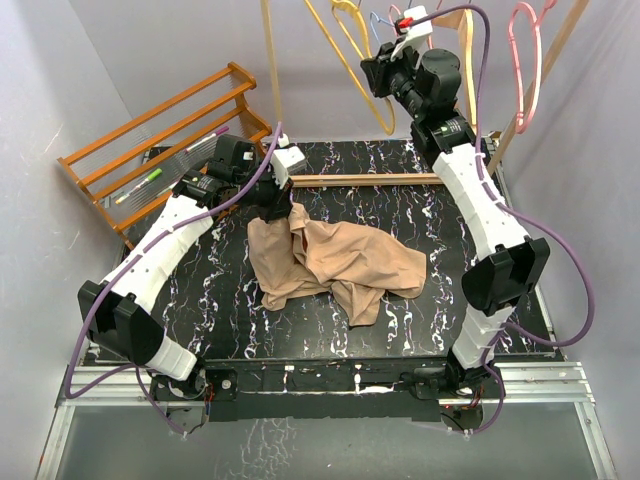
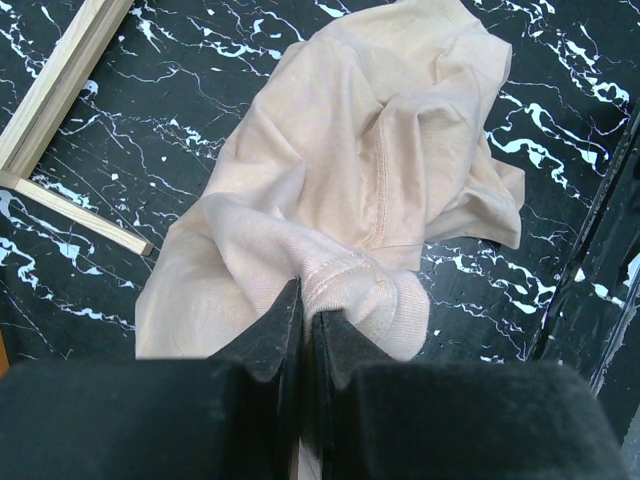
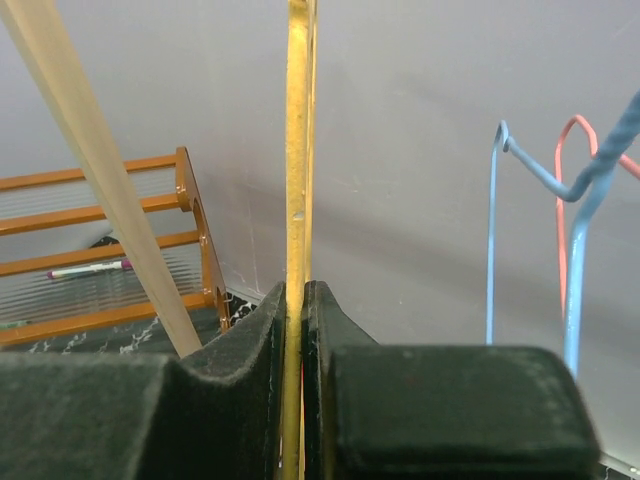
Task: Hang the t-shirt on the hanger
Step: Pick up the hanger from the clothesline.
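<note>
Tan t-shirt (image 2: 380,150) edge is pinched in the closed left gripper (image 2: 306,312); yellow hanger (image 3: 297,150) is clamped in the right gripper (image 3: 296,292).

The t-shirt (image 1: 335,262) lies on the middle of the table (image 1: 420,330). The left gripper (image 2: 308,312) grips it at its 11 o'clock corner. A bar (image 1: 370,180) lies along the table's 12 o'clock edge. A rack (image 1: 160,140) stands at 10 o'clock. The hanger (image 3: 298,150) hangs at 1 o'clock, behind the bar, held between the fingers of the right gripper (image 3: 297,300).

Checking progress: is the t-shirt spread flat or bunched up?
Bunched: the t-shirt lies crumpled in folds on the table, one edge pinched in the left pincer.
</note>
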Robot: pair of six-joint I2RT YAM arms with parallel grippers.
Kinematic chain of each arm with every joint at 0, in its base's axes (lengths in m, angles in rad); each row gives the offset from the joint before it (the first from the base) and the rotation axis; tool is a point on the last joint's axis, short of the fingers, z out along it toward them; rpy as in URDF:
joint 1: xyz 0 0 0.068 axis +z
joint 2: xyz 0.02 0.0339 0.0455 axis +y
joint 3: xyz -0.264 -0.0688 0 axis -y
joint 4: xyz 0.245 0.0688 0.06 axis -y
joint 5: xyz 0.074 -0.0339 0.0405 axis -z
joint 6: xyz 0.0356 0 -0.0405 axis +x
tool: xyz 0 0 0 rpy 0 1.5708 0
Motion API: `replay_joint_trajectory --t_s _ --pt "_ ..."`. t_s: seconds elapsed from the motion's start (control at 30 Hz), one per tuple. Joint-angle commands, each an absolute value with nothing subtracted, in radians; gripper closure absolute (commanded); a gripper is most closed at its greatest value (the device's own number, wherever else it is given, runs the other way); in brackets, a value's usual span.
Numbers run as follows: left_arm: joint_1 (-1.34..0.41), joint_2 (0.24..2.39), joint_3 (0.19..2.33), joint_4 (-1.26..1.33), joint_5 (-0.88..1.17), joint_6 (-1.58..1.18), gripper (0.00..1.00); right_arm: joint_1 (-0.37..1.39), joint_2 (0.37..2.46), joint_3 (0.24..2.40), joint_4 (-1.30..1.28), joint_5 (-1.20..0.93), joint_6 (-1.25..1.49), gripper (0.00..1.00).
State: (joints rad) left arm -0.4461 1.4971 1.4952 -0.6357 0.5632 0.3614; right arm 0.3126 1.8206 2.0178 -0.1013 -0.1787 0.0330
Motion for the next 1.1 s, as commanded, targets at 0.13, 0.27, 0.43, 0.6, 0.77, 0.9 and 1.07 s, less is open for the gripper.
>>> replay_joint_trajectory --t_s 0.13,0.27,0.43,0.6,0.77,0.9,1.07 --pt "-0.442 1.473 1.545 -0.644 0.594 0.326 1.0 0.311 1.696 2.057 -0.086 -0.166 0.025 0.92" --pt "-0.442 1.479 1.562 -0.654 0.583 0.321 1.0 0.311 1.65 2.016 -0.132 -0.172 0.024 0.92" --pt "-0.442 1.496 1.596 -0.684 0.551 0.321 1.0 0.31 1.531 1.872 -0.211 -0.173 0.021 0.92" --pt "-0.44 1.537 1.638 -0.704 0.483 0.313 1.0 0.311 1.364 1.692 -0.267 -0.204 0.003 0.92" --pt "-0.415 1.597 1.703 -0.692 0.408 0.252 1.0 0.312 1.237 1.572 -0.339 -0.247 -0.009 0.92" --pt "-0.392 1.664 1.788 -0.694 0.351 0.218 1.0 0.313 1.157 1.503 -0.398 -0.286 -0.015 0.92" --pt "-0.361 1.749 1.929 -0.735 0.326 0.195 1.0 0.314 1.104 1.429 -0.46 -0.336 -0.028 0.92"
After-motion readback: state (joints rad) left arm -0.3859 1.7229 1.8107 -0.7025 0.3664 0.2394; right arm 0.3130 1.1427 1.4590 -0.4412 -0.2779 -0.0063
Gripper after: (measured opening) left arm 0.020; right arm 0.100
